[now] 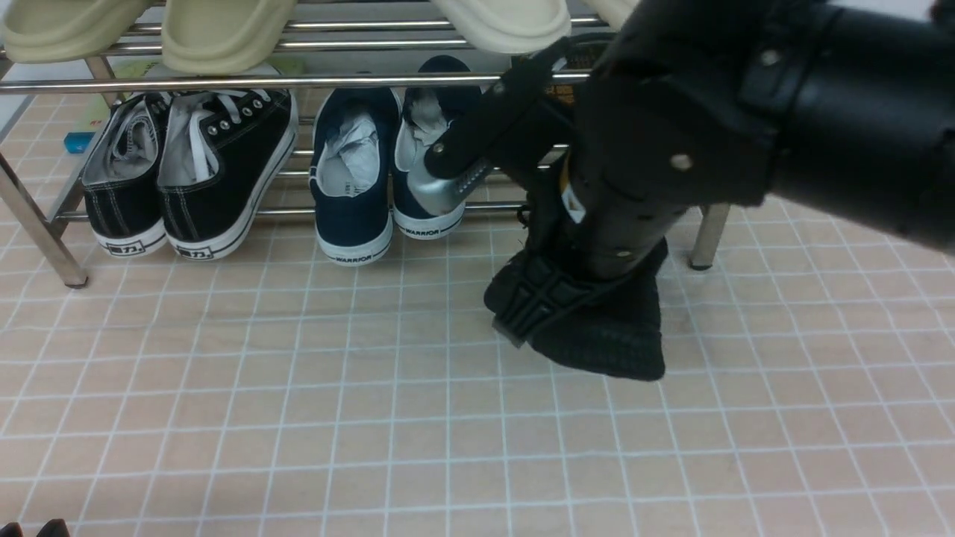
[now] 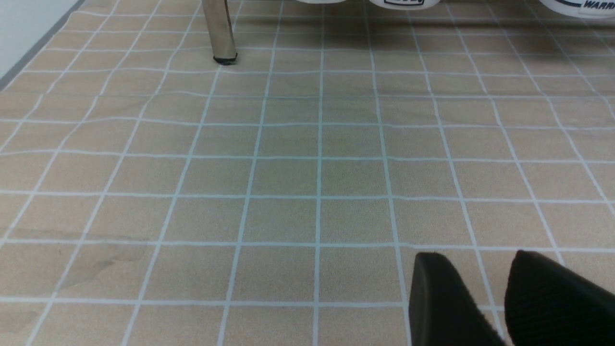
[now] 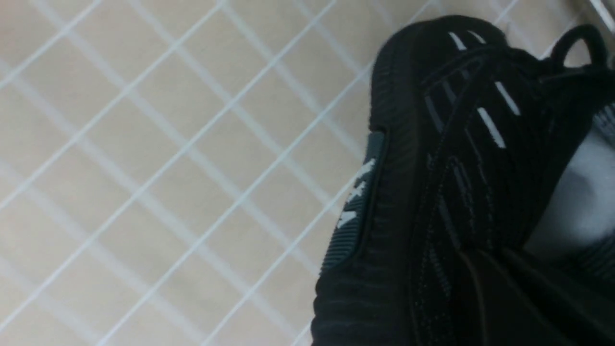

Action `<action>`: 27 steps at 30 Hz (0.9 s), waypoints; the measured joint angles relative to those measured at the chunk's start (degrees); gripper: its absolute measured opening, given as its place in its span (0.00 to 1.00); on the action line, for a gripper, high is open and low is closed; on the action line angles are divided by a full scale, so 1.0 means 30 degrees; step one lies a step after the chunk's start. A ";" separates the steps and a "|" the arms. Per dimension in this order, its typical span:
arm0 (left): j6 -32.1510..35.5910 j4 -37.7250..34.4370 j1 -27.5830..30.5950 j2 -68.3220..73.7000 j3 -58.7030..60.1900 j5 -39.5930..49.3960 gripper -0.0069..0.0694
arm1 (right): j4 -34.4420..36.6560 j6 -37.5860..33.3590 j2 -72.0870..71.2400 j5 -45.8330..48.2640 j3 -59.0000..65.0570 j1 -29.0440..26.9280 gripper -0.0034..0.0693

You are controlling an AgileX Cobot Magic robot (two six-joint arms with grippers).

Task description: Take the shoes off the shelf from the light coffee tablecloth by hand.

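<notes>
The black knit shoes [image 1: 597, 335] hang together in front of the chrome shelf [image 1: 224, 80], low over the light coffee tablecloth [image 1: 298, 418]. One is tipped so its ribbed sole shows. I cannot tell if they touch the cloth. My right gripper [image 1: 597, 272] reaches down into them and is shut on them. The right wrist view shows a shoe [image 3: 456, 168] with white dashes and paper stuffing, and my gripper [image 3: 480, 298] dark against it. My left gripper [image 2: 478, 259] is open and empty, low over the cloth [image 2: 288, 168]; only its tips [image 1: 37, 529] show in the front view.
Black canvas sneakers with white soles [image 1: 186, 171] and navy Warrior sneakers [image 1: 354, 179] stand on the shelf's lower rails. Cream slippers [image 1: 224, 30] lie on the upper rails. Shelf legs stand at left [image 1: 45, 239] and right [image 1: 707, 235]; one leg [image 2: 221, 33] shows in the left wrist view.
</notes>
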 joint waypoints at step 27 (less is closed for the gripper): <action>0.0000 0.0000 0.0000 0.0000 0.0000 0.0000 0.40 | 0.0726 0.1068 0.1675 -0.0824 0.0109 -0.0033 0.08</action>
